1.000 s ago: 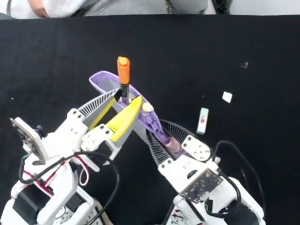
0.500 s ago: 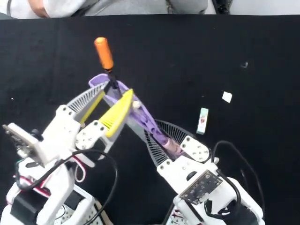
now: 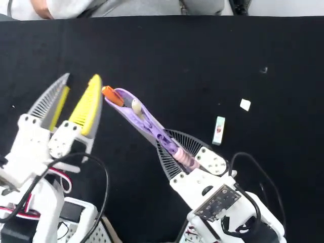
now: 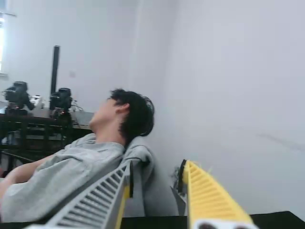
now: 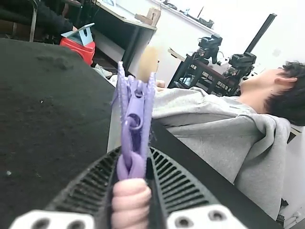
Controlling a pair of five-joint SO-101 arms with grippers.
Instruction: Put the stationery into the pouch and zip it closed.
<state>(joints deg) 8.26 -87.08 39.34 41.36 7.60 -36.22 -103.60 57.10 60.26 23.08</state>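
Note:
My right gripper (image 3: 183,155) is shut on the near end of the purple pouch (image 3: 147,123), which slants up and away to the left above the black table (image 3: 202,55). An orange marker (image 3: 112,95) pokes out of the pouch's far open end, and a pale rounded item (image 3: 136,106) sits in the opening. My left gripper (image 3: 75,92) hangs open, with nothing in it, just left of that end. In the right wrist view the pouch (image 5: 134,112) rises edge-on from my right gripper (image 5: 131,174). The left wrist view has my left gripper (image 4: 155,191) open against the room.
A small green and white stationery piece (image 3: 218,130) lies on the table right of the pouch, and a small white piece (image 3: 245,105) lies farther right and back. The table's far half is bare black cloth.
The orange marker stood upright in the pouch between the left gripper's open fingers, then tipped down into the pouch's mouth, and the gripper drew back to the left, still open.

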